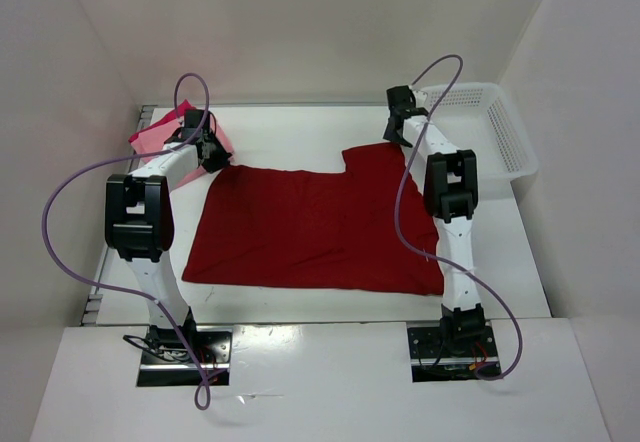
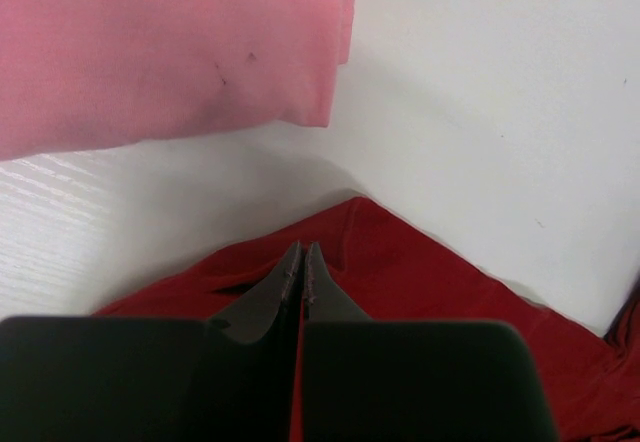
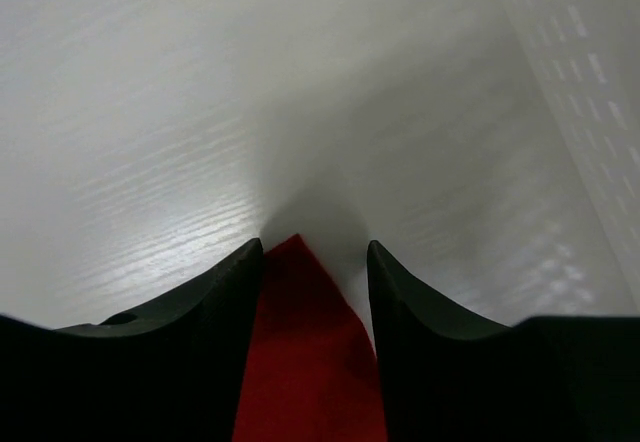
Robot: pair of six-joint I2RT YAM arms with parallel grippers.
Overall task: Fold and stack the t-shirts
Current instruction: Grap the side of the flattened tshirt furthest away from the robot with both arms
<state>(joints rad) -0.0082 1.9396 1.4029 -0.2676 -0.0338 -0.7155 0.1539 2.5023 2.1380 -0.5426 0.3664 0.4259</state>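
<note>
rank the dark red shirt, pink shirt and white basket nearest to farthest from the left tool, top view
1. dark red shirt: its far-left corner sits at the left tool.
2. pink shirt: just beside the tool, far left.
3. white basket: far right, well away.

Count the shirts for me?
3. A dark red shirt lies spread in the middle; a light pink shirt sits far left, a brighter pink shirt peeking out behind it. Others could be hidden.
</note>
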